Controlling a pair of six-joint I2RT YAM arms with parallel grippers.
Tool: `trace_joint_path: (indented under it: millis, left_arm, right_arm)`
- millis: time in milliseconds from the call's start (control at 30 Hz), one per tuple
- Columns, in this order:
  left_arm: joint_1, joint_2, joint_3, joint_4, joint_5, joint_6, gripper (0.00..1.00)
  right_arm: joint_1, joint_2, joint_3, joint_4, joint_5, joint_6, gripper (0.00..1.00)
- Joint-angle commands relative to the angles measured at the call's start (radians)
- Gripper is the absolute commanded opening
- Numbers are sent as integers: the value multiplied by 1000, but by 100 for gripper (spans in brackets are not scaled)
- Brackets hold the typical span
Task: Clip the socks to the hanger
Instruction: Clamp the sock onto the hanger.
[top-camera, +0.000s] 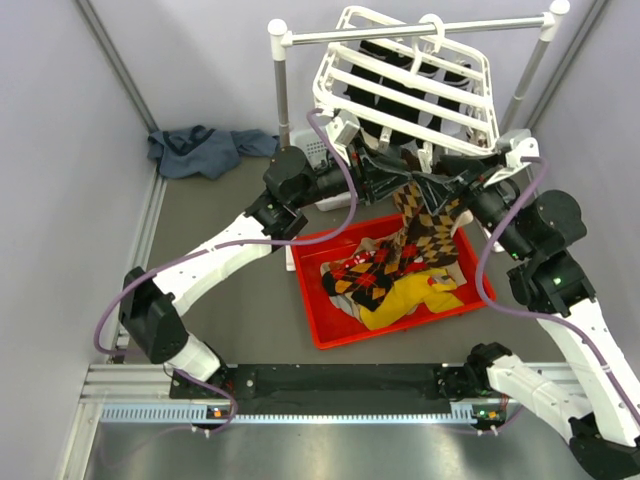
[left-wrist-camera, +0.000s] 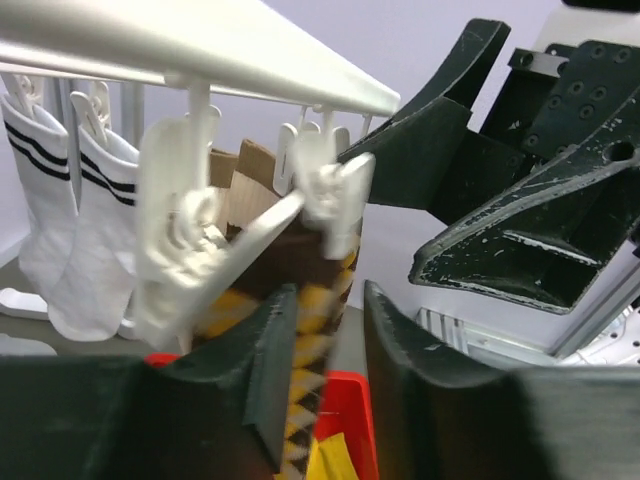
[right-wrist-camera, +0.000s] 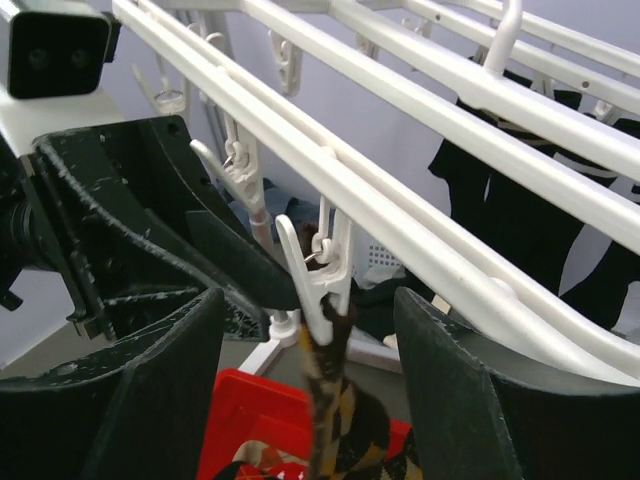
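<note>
A brown and yellow argyle sock (top-camera: 425, 225) hangs from a white clip (right-wrist-camera: 325, 270) on the near bar of the white hanger (top-camera: 400, 80), its toe trailing into the red bin. My right gripper (right-wrist-camera: 310, 310) is open, with its fingers well apart on either side of the clip and sock (right-wrist-camera: 345, 410), touching neither. My left gripper (left-wrist-camera: 325, 330) is open a little. The sock (left-wrist-camera: 310, 330) lies against its left finger (left-wrist-camera: 265, 370), with a gap to the other finger. In the top view the left gripper (top-camera: 395, 180) and the right gripper (top-camera: 447, 185) face each other just below the hanger.
The red bin (top-camera: 305, 290) holds more argyle socks (top-camera: 365, 275) and a yellow cloth (top-camera: 405, 300). Black socks (top-camera: 400, 100) and white striped socks (left-wrist-camera: 60, 200) hang on the hanger. The hanger hooks on a metal rod (top-camera: 420, 30). A blue cloth (top-camera: 200, 150) lies at the back left.
</note>
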Motion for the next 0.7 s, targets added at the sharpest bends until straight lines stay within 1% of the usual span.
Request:
trace_joint_path:
  millis: [0,67,100,267,333,433,567,667]
  left_arm:
    - [3,-43,3,17,-44,27,48]
    - [3,-77,-20,-2,-71,69,55]
    - [3,-87,-45,-20,-105,82,61]
    - [3,-170,-125,-60,-209,174,72]
    - [3,-190,-168,-44,-278,210,73]
    - [1,-210,-215,15,-322,250,74]
    - [-8,-170,-211,104,-296,273,73]
    - [-28,-131,-183,121,-286,306,74]
  right_arm:
    - [-3,-32,-21,48,75,-3,69]
    - [-3,-37,-28,49,125,-4,71]
    - [-2,-38,-30,46,144,-4,71]
    - [-2,-43,-34,28,265,-3,72]
    - [-3,-45,-48,41,291,-1,73]
    - [-2,-43,-54,46,332,-7,74]
    - [-3,-43,-54,45,355,-18,75]
    - [-2,-51,-54,41,377,-26,76]
